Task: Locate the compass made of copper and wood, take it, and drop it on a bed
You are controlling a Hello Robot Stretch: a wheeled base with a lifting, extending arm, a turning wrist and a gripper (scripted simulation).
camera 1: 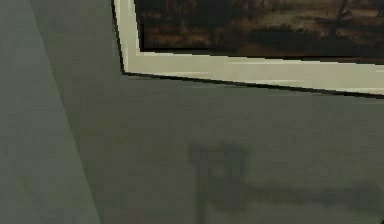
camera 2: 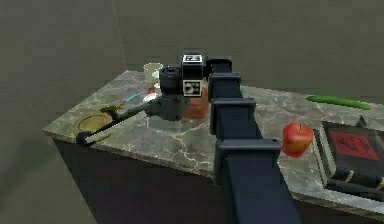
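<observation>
Gripper (camera 2: 108, 124) is sitting by round copper-and-wood compass (camera 2: 92, 121), lying nr edge of grey marble counter (camera 2: 180, 150); can't tell gripper state or if it's holding anything; risk: fingers nudging compass off edge.

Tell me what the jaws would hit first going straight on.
Probably the round brass-coloured disc lying on the marble counter, right at the far end of the gripper; whether they touch is unclear.

You'll find the compass (camera 2: 95, 123), a flat round copper-brown disc, lying flat just beside the gripper (camera 2: 88, 138) jaws' tips.
</observation>
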